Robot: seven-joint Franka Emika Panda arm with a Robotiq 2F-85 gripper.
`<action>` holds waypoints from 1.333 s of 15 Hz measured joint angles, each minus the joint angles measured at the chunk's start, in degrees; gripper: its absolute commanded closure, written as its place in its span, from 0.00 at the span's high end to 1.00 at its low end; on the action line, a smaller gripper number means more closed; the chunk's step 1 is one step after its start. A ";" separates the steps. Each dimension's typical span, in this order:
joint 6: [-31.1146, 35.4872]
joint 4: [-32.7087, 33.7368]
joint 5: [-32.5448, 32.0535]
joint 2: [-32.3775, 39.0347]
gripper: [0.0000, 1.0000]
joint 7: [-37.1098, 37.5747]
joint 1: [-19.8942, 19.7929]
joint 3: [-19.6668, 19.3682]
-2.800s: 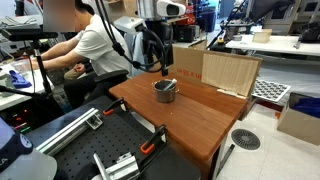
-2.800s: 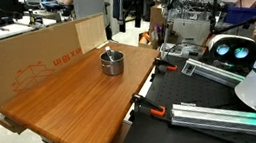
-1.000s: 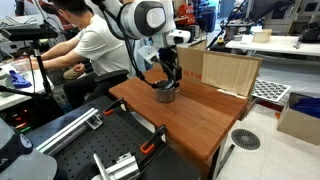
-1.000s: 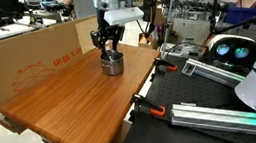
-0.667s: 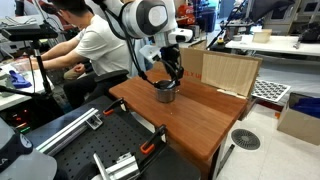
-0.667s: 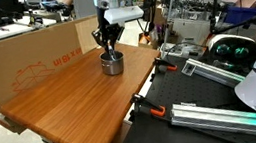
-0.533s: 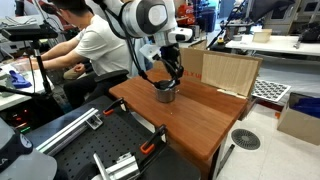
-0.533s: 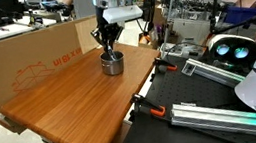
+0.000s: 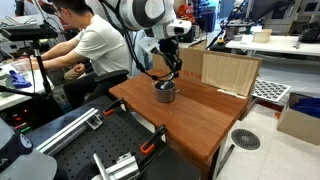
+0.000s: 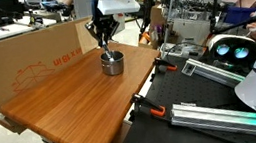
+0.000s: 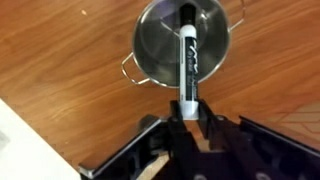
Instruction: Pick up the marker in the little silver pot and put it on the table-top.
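Observation:
In the wrist view the marker (image 11: 187,60), white with a dark label, hangs straight down from my gripper (image 11: 188,112), whose jaws are shut on its upper end. Its lower end still reaches over the inside of the little silver pot (image 11: 150,50), which stands on the reddish-brown table-top (image 11: 70,70). In both exterior views the gripper (image 9: 172,68) (image 10: 105,44) hovers just above the pot (image 9: 165,92) (image 10: 113,63), near the far side of the table-top (image 9: 190,120) (image 10: 73,109). The marker is too thin to make out clearly there.
A pale upright wooden board (image 9: 230,72) (image 10: 35,56) stands along the table's back edge. A person (image 9: 90,45) sits beyond the table. Clamps (image 10: 153,108) grip the table's side, with metal rails (image 9: 70,130) beside it.
The jaws have shut on the marker inside the pot. The gripper has then risen a little, drawing the marker upward out of the pot.

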 measured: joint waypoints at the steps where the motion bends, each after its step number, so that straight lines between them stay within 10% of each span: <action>1: -0.01 -0.26 1.45 -1.63 0.06 -0.85 -0.35 0.56; 9: -4.80 -4.88 7.36 -14.01 0.06 -5.41 -1.46 6.86; 20: -12.35 -1.77 -4.15 -4.81 0.06 6.11 0.69 10.88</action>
